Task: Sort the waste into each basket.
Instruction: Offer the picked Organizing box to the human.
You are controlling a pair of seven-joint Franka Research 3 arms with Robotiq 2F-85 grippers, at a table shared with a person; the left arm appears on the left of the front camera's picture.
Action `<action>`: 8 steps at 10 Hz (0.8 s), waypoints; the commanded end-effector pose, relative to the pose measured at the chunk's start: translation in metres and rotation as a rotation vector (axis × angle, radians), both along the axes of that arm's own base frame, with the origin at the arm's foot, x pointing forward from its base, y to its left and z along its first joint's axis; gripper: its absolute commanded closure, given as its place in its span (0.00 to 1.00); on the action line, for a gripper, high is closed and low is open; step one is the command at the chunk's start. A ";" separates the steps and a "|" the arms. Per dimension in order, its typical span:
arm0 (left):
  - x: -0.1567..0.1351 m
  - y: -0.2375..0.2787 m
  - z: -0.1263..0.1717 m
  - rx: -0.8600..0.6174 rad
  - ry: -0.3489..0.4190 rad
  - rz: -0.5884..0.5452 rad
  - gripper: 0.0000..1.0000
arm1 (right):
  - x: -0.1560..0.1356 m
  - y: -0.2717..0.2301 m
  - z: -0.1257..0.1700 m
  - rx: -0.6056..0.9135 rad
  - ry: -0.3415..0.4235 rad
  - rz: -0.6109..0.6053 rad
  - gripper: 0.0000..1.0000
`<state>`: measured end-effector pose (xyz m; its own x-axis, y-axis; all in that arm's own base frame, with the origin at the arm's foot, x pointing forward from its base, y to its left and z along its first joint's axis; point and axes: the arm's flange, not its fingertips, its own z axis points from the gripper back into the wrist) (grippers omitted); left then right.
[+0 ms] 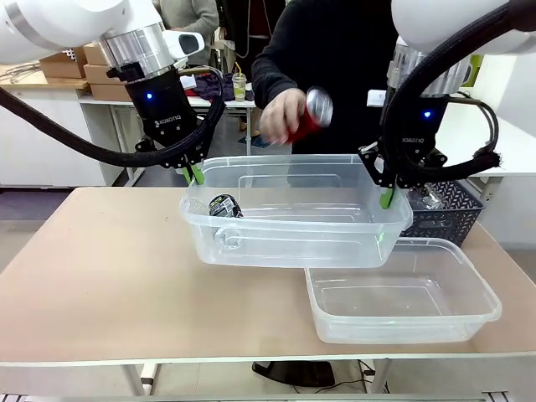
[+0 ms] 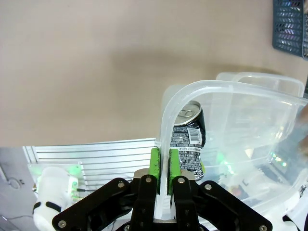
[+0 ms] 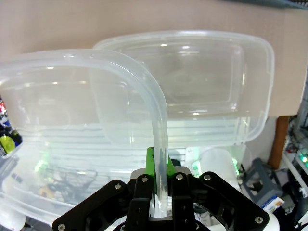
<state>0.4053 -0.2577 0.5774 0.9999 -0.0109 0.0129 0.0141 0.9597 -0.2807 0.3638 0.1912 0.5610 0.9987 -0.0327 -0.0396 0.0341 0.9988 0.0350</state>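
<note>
Beige tabletop (image 1: 100, 276) lay beneath a clear rectangular plastic tub (image 1: 293, 243) held above it. The left gripper (image 1: 193, 173) was clamped on the rolled rim at nine o'clock, the right gripper (image 1: 387, 199) at three. Its light, slick walls would likely flex, so the rim suited gripping. A dark can (image 1: 224, 206) lay inside near nine, and a hand (image 1: 280, 117) held a shiny red can (image 1: 314, 113) above twelve.

Beige tabletop (image 1: 100, 276), white workbench (image 1: 50, 142) behind, cardboard boxes (image 1: 63, 64) on it, bright even light
</note>
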 end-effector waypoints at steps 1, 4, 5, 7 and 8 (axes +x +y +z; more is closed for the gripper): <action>0.000 0.001 0.005 -0.007 -0.008 0.002 0.91 | -0.002 0.001 0.002 0.000 0.000 0.005 0.95; 0.000 0.001 0.005 -0.007 -0.008 0.002 0.91 | -0.002 0.001 0.002 0.000 0.000 0.005 0.95; 0.000 0.001 0.005 -0.007 -0.008 0.002 0.91 | -0.002 0.001 0.002 0.000 0.000 0.005 0.95; 0.000 0.001 0.005 -0.007 -0.008 0.002 0.91 | -0.002 0.001 0.002 0.000 0.000 0.005 0.95; 0.000 0.001 0.005 -0.007 -0.008 0.002 0.91 | -0.002 0.001 0.002 0.000 0.000 0.005 0.95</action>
